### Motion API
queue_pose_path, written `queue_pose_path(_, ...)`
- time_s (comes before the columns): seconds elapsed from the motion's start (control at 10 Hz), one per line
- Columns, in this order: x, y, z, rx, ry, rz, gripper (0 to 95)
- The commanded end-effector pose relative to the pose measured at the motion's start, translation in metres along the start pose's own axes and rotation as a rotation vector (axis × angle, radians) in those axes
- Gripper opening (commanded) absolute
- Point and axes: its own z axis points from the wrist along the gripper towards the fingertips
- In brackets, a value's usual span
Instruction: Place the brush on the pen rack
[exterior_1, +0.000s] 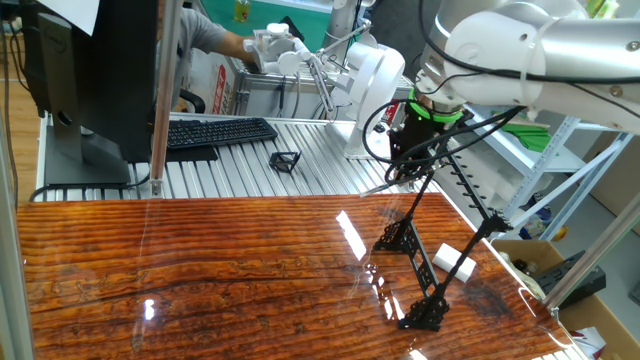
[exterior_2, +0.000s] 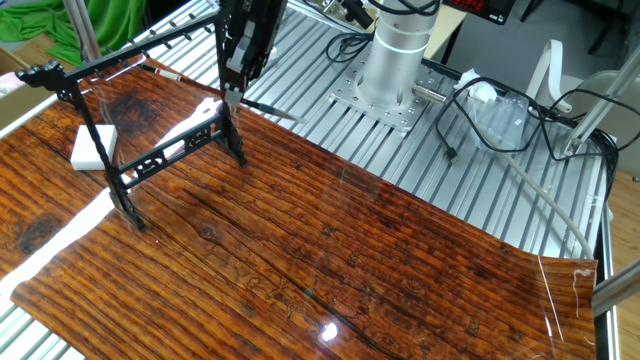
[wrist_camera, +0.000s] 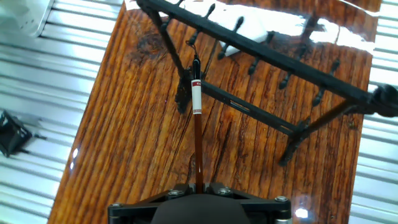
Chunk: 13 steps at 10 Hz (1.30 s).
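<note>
My gripper (wrist_camera: 199, 185) is shut on the brush (wrist_camera: 198, 137), a thin brown stick with a white band and a dark looped tip. That tip reaches out toward one leg of the pen rack (wrist_camera: 273, 59). The rack is a long black frame with a hooked top rod, standing on the wooden board. In the other fixed view the gripper (exterior_2: 233, 95) hangs beside the rack's (exterior_2: 165, 160) far end, and the brush (exterior_2: 270, 108) sticks out sideways over the metal table. In one fixed view the gripper (exterior_1: 398, 178) holds the brush (exterior_1: 378, 187) beside the rack (exterior_1: 405, 240).
A white block (exterior_2: 94, 146) lies on the board behind the rack. A small black wire frame (exterior_1: 285, 160) and a keyboard (exterior_1: 215, 130) sit on the slatted metal table. The arm's base (exterior_2: 390, 60) and loose cables (exterior_2: 490, 110) occupy the far side.
</note>
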Motion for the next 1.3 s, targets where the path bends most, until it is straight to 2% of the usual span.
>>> queue_pose_path(0.1,-0.0001,0.0002,0.0003,-0.005,-0.009,0.006,0.0)
queue_pose_path(0.3,-0.0002,0.0002,0.0001,-0.009,-0.011,0.031,0.0)
queue_pose_path(0.4,-0.0001,0.0002,-0.0001,-0.016,-0.027,0.042,0.0)
queue_pose_path(0.5,0.0013,0.0001,-0.0012,-0.017,-0.054,0.041,0.0)
queue_pose_path(0.8,0.0019,-0.0009,-0.0055,-0.018,-0.067,0.034,0.0)
queue_pose_path(1.0,0.0011,-0.0012,-0.0066,-0.029,-0.078,0.04,0.0)
queue_pose_path(1.2,0.0008,-0.0011,-0.0069,-0.044,-0.105,0.05,0.0)
queue_pose_path(1.3,0.0008,-0.001,-0.0069,-0.049,-0.106,0.058,0.0)
